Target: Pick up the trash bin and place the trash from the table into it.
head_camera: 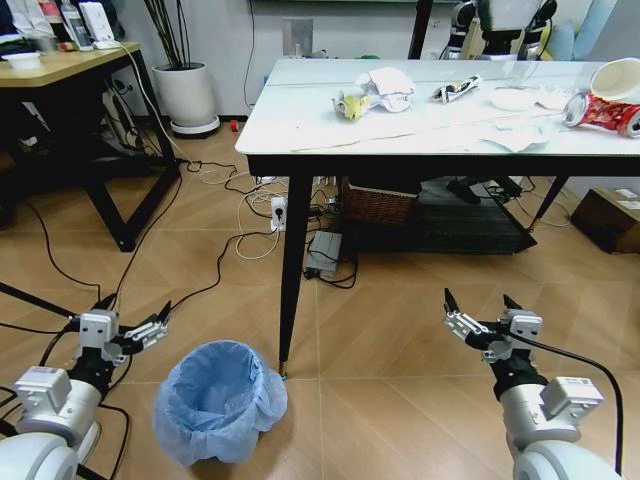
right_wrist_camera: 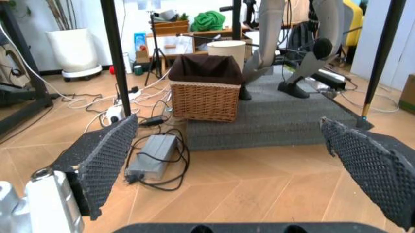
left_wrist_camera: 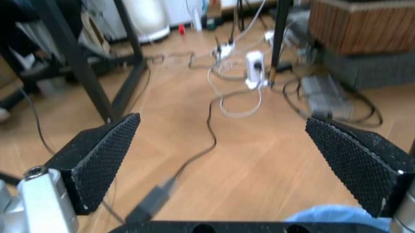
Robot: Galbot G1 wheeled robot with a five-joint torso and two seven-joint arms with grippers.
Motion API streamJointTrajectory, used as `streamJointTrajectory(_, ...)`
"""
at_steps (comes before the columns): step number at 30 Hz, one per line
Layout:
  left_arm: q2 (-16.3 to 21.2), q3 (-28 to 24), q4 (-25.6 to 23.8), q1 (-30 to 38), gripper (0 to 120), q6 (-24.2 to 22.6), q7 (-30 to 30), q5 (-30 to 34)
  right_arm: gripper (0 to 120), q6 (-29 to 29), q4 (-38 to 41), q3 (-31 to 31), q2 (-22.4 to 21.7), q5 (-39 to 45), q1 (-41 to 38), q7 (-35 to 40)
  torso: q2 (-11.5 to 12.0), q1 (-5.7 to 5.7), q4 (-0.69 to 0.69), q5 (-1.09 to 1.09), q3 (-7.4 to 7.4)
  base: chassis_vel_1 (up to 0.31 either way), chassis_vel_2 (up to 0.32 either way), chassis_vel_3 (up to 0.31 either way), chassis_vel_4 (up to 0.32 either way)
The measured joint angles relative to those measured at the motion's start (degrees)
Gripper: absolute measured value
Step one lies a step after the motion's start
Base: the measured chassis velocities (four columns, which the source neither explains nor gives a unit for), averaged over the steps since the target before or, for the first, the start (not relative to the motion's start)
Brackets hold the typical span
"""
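The left gripper (head_camera: 135,317), fingers spread and holding nothing, hovers low at 10 o'clock from the trash bin (head_camera: 218,401) on the floor. The right gripper (head_camera: 483,312) is spread too, between 2 and 3 o'clock. Trash (head_camera: 374,91) lies on the table (head_camera: 300,125).

The head camera looks down from above at the white marble-look table (head_camera: 420,125) and wooden floor. Both wrist cameras sit low, facing forward under it; both catch the woven wicker basket (right_wrist_camera: 204,90).

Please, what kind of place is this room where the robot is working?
Probably an office or a lab room set up for robot tests, not a home. A desk stands at the left, many cables and a power strip lie on the wooden floor, and another robot stands behind the table.
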State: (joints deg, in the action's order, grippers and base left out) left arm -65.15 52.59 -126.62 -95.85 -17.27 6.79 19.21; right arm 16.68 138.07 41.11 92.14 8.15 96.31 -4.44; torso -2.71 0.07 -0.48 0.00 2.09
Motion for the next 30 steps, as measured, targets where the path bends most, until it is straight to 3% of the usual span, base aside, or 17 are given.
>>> streamJointTrajectory(11,2.9,-4.4,6.5,-0.3,100,-6.9,-2.6,-1.7,100,0.1,-2.8,-0.7,0.0,1.1,-1.5,0.4,-0.2,0.04,0.01,0.00,0.16,0.000,0.000,0.000,0.000)
streamJointTrajectory(15,4.7,-5.8,7.0,0.1,100,-12.3,-3.7,-1.5,100,0.0,-3.4,-0.9,0.0,1.1,-1.7,0.4,-0.3,0.05,0.01,0.00,0.19,0.000,0.000,0.000,0.000)
streamJointTrajectory(17,7.7,-8.1,7.5,1.7,100,-18.3,-5.4,0.7,100,0.0,-3.7,-1.1,0.0,1.1,-2.0,0.4,-0.3,0.07,0.00,0.00,0.22,0.000,0.000,0.000,0.000)
streamJointTrajectory(30,12.1,-19.8,13.7,9.0,100,-21.8,-9.3,6.7,100,0.0,-3.2,0.5,0.0,1.5,-0.8,0.5,-0.4,0.09,0.00,-0.01,0.29,0.000,0.000,0.000,0.000)
